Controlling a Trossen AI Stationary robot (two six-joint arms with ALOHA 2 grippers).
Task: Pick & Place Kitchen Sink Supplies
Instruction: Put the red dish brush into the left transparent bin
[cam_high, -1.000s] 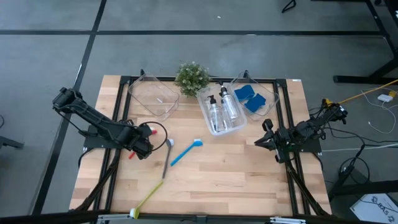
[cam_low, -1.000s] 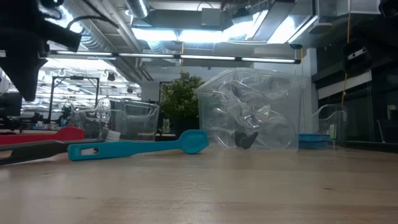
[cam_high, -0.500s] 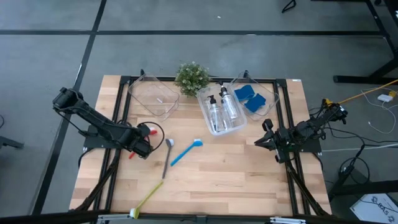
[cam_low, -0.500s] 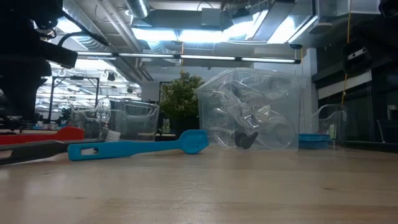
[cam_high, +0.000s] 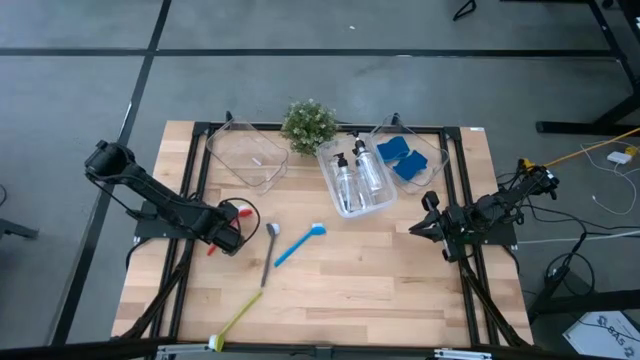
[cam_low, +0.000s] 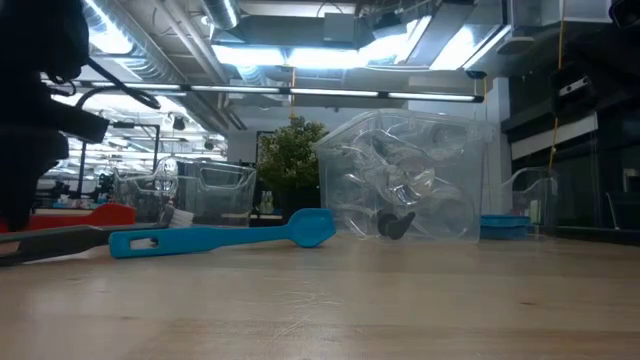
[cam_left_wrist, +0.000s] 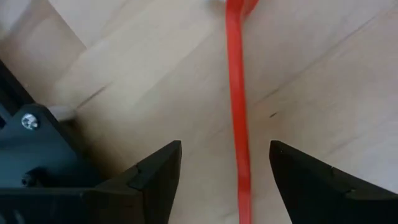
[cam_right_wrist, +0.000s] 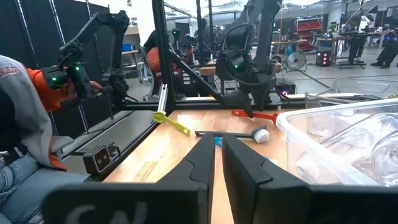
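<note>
Left wrist view | red brush (cam_left_wrist: 237, 93): thin straight handle | between tool (cam_left_wrist: 224, 174) fingers

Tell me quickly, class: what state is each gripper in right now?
Left gripper: jaws open, astride the red brush, not gripping it.
Right gripper: shut, holding nothing.

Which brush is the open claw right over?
The red brush. Its handle lies between the left gripper's open fingers; the grey, blue and yellow-green brushes lie farther away.
</note>
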